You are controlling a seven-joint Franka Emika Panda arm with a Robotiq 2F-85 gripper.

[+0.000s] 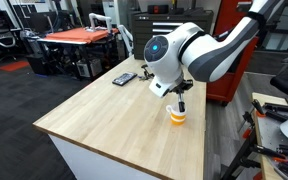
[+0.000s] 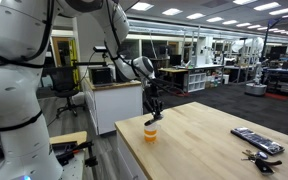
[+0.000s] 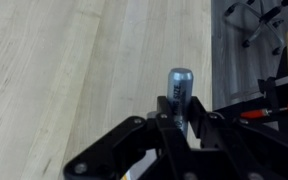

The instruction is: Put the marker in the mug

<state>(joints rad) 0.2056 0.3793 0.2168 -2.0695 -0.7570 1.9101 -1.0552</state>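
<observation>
So, fingers (image 3: 160, 128): clenched on the marker, one on each side of its body in the wrist view. They point down at the counter in both exterior views (image 1: 181, 103) (image 2: 154, 104).
marker (image 3: 179, 92): held between the fingers and sticks out past their tips toward the counter. Light grey body with a greyish end cap at the far end. Slanted across the fingers. Can be made out in the exterior views.
mug (image 1: 178, 117) (image 2: 151, 130): orange with a pale band, upright on the counter, straight below the fingers and close under them. The marker's lower end is past the rim, inside the mug.
counter (image 1: 94, 125) (image 2: 209, 150) (image 3: 54, 60): light wood planks. The spot under the fingers is near one counter edge.
flat dark device (image 1: 124, 78) (image 2: 256, 140): lies flat on the counter, well apart from the fingers, toward the far end.
small dark bits (image 2: 254, 156): just beside the device, well apart from the fingers. They look like a set of keys.
arm (image 1: 206, 50): white links with a black sleeve, reaching in above the fingers.
</observation>
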